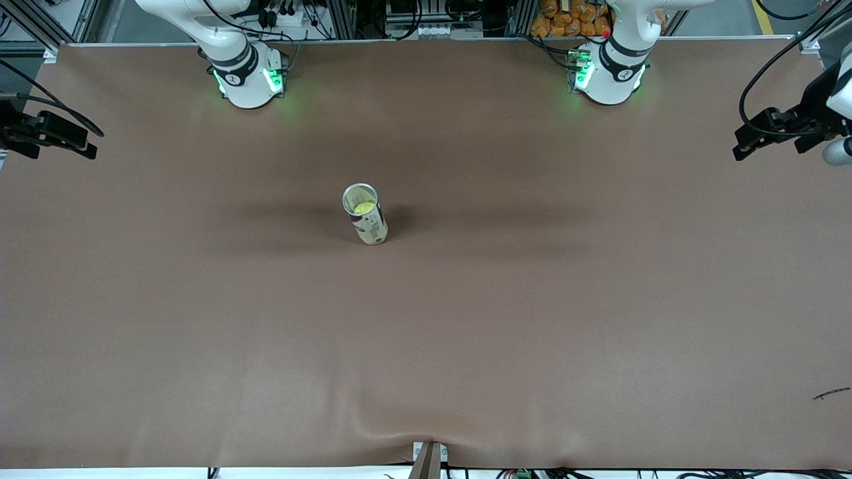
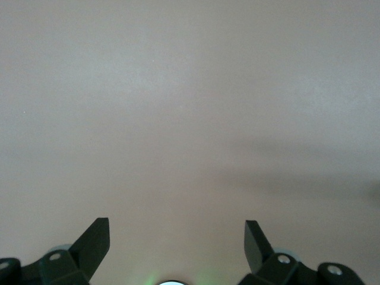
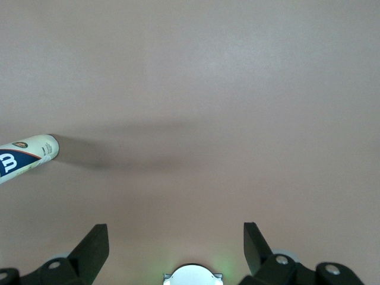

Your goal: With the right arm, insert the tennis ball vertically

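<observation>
A white and dark blue tennis ball can (image 1: 366,223) stands upright in the middle of the brown table, open at the top. The yellow-green tennis ball (image 1: 363,207) sits inside it. The can also shows in the right wrist view (image 3: 27,157). My right gripper (image 1: 80,141) is open and empty, held up at the right arm's end of the table, well away from the can; its two fingers stand wide apart in the right wrist view (image 3: 176,231). My left gripper (image 1: 749,143) is open and empty at the left arm's end, over bare table (image 2: 177,228).
The brown mat (image 1: 532,319) covers the whole table. The two arm bases (image 1: 246,76) (image 1: 609,73) stand at the edge farthest from the front camera. A small bracket (image 1: 428,459) sits at the table's near edge.
</observation>
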Available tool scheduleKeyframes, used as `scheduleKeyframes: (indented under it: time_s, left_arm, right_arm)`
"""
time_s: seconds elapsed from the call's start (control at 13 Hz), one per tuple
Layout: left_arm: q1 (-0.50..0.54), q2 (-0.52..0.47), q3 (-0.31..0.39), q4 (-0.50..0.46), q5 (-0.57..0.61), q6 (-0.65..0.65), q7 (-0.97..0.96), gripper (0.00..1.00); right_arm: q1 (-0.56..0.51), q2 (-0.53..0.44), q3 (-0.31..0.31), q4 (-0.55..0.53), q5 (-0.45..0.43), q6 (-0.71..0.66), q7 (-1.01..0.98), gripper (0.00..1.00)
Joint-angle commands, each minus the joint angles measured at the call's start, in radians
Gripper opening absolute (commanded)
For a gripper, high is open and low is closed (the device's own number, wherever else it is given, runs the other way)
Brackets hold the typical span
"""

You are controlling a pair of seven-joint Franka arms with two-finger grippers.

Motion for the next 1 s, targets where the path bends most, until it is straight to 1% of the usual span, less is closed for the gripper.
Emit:
scheduleKeyframes:
  time_s: [0.0, 0.92]
  left_arm:
    - [0.011, -0.028, -0.009, -0.027, 0.005, 0.017, 0.05, 1.0]
    - [0.011, -0.019, -0.009, -0.024, 0.002, 0.014, 0.081, 1.0]
  right_arm:
    - [0.016, -0.012, -0.005, -0.003, -0.017, 0.003, -0.004, 1.0]
    - [0.016, -0.012, -0.005, -0.003, -0.017, 0.003, -0.004, 1.0]
